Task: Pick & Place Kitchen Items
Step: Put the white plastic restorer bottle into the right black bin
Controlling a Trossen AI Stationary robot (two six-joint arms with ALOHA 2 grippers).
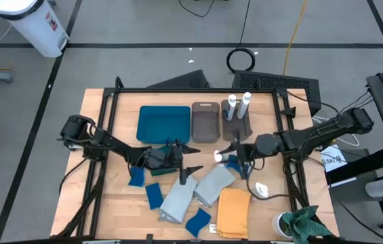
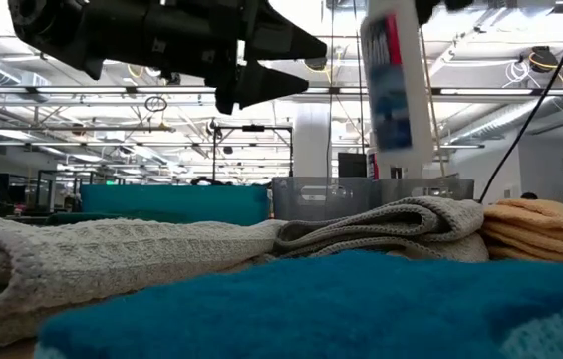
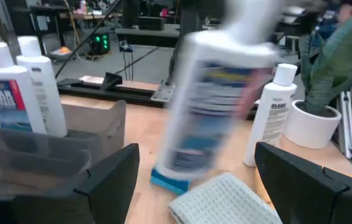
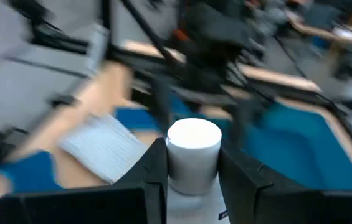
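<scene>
High view: right gripper [image 1: 237,157] is clamped on a small white plastic bottle with a blue label [image 1: 221,156], lifted beside the grey-brown rectangular bins [image 1: 205,123]. Left gripper [image 1: 190,171] hangs wide open and empty over the pale grey folded cloths [image 1: 179,201].

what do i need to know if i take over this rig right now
Right gripper is shut on a bottle, lifted near the bins. Left gripper is open and empty, above the table's middle.
Done: two bottles stand in the right bin.
Left: one bottle standing on the table, blue sponges, two grey cloths, yellow cloth. The tray and middle bin look empty.
</scene>
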